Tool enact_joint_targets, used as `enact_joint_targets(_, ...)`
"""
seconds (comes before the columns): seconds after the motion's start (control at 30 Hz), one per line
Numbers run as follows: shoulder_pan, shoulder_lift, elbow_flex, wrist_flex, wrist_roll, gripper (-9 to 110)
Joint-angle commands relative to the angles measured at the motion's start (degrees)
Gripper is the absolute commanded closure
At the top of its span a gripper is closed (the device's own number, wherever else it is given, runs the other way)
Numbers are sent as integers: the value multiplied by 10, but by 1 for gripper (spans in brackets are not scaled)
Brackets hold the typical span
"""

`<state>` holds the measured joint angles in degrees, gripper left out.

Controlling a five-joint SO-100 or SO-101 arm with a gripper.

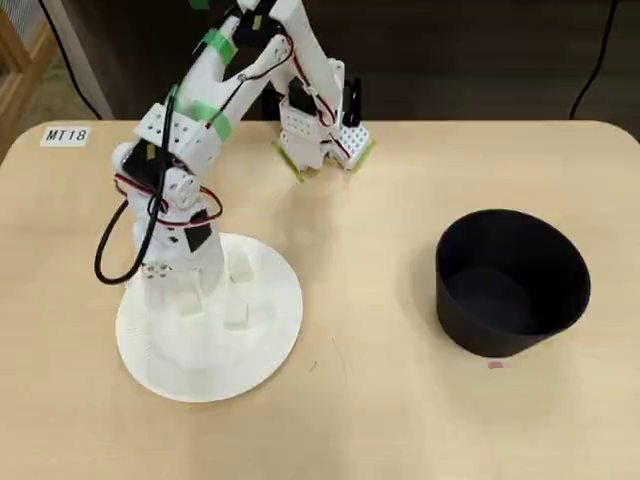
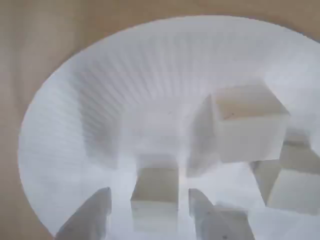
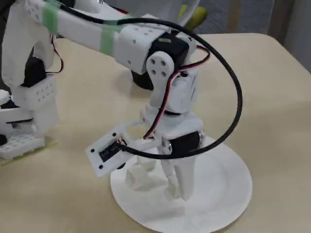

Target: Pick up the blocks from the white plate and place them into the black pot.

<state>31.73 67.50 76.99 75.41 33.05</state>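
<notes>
The white plate (image 1: pixel 210 370) lies at the table's left in the overhead view, with small pale blocks on it (image 1: pixel 236 315) (image 1: pixel 241 268). My gripper (image 1: pixel 185 292) is lowered onto the plate. In the wrist view, one block (image 2: pixel 155 192) sits between my two fingertips (image 2: pixel 90 217), with a small gap on each side, so the gripper (image 2: pixel 150 215) is open around it. A larger-looking block (image 2: pixel 247 125) and another block (image 2: pixel 290 187) lie to the right on the plate (image 2: pixel 75 125). The black pot (image 1: pixel 512 283) stands far right, apart from the arm. The fixed view shows the gripper (image 3: pixel 163 187) down on the plate (image 3: pixel 223 194).
The arm's base (image 1: pixel 320 135) is fixed at the table's back edge. A label reading MT18 (image 1: pixel 66 135) is stuck at the back left. Bare tabletop (image 1: pixel 370 300) separates plate and pot.
</notes>
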Motion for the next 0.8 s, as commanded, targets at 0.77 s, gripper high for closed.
enact_joint_targets(0.77,-67,96,-77,-224,-224,104)
